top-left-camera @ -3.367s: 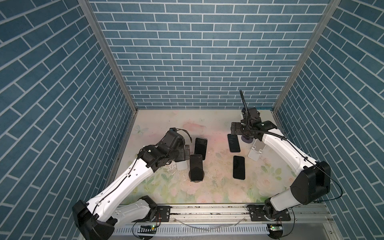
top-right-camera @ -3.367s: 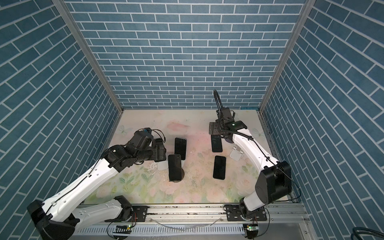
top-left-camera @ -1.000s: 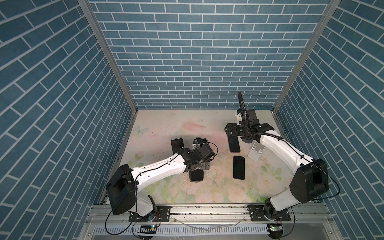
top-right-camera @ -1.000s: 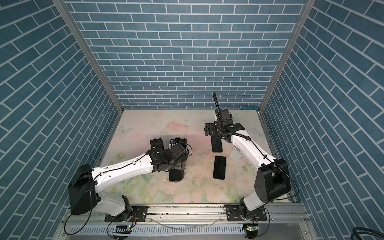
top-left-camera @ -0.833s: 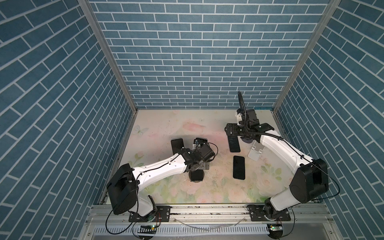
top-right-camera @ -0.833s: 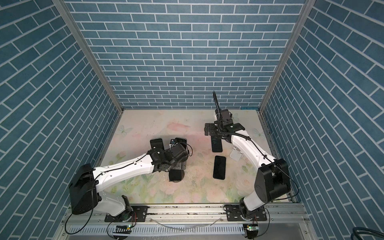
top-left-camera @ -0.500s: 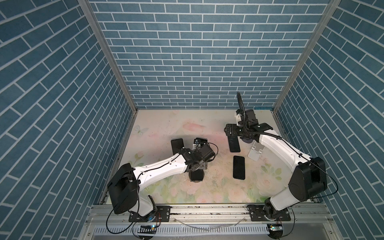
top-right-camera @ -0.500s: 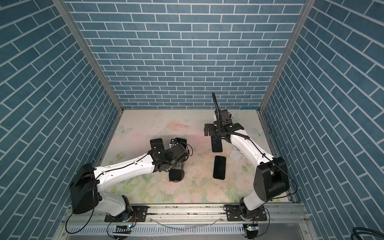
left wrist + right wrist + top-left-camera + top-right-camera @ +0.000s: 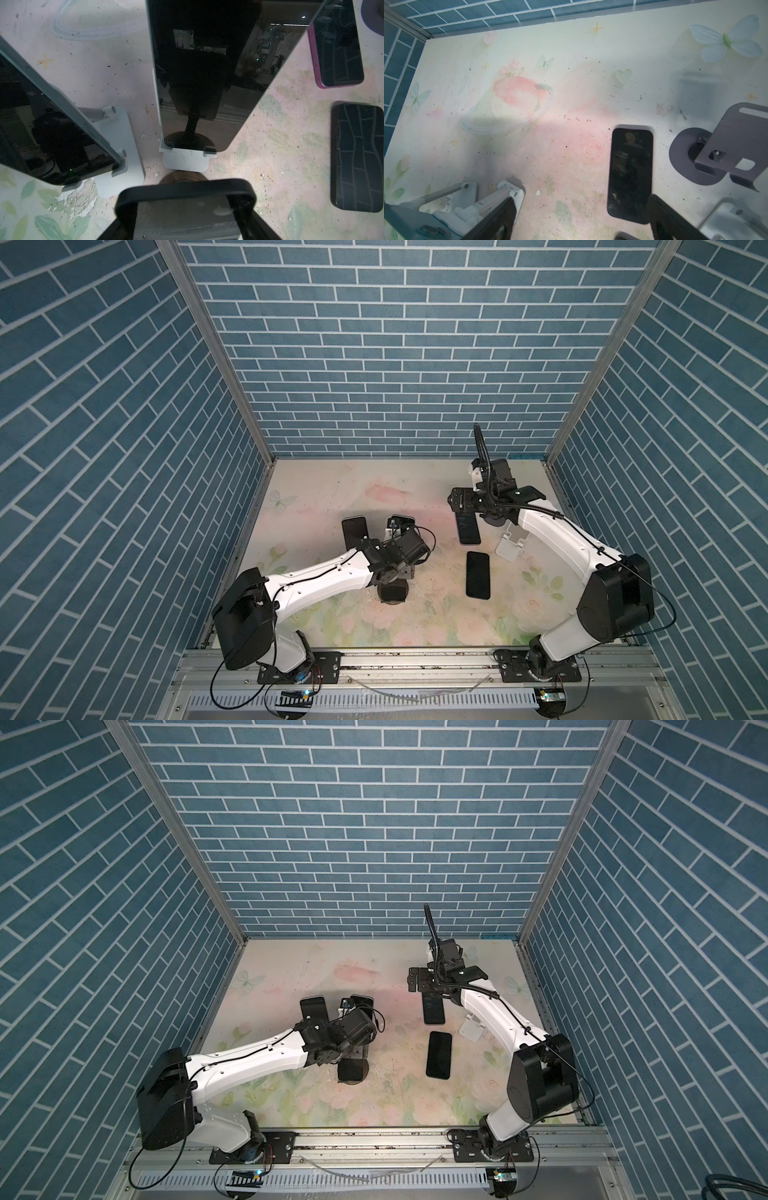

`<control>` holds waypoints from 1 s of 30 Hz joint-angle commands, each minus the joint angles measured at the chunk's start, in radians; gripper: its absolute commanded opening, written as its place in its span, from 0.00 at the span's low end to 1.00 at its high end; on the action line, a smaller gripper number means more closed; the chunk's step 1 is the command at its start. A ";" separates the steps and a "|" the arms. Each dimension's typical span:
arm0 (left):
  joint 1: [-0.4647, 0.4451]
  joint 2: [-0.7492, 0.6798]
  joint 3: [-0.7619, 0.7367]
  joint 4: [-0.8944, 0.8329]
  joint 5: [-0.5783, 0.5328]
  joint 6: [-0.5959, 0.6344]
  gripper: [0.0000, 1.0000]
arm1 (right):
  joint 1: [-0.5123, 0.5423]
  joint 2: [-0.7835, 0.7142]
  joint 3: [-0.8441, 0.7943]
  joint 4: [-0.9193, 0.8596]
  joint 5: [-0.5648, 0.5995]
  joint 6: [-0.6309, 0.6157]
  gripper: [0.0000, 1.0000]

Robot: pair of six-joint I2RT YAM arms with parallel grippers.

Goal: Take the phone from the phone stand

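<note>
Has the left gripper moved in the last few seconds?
Yes. The left gripper moved right, from left of the near phone stand to above it, at its phone.

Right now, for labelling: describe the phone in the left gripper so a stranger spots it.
On the floral tabletop, three phones stand propped left of centre. The black-cased phone in the left gripper is nearest the front rail, alone on a round dark stand; its neighbours lean on white ones.

Two arms of white shells and black joint housings, left arm (image 9: 316,580), right arm (image 9: 552,539), thin black cables (image 9: 434,540) along links, black base plates (image 9: 328,672) screwed onto silver rail (image 9: 415,659) at 6 o'clock, ribbed black hose (image 9: 482,448) above right wrist
</note>
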 commanded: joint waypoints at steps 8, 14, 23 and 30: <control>-0.003 -0.075 0.004 -0.020 -0.038 0.048 0.51 | 0.006 0.003 -0.018 0.012 -0.010 -0.022 0.99; -0.005 -0.092 0.032 -0.048 -0.038 0.061 0.50 | 0.005 0.005 -0.017 0.015 -0.037 -0.022 0.99; -0.016 -0.091 0.062 -0.054 -0.035 0.077 0.50 | 0.006 0.014 -0.008 0.017 -0.045 -0.023 0.99; -0.025 -0.101 0.082 -0.062 -0.032 0.090 0.48 | 0.006 0.017 -0.008 0.018 -0.045 -0.025 0.99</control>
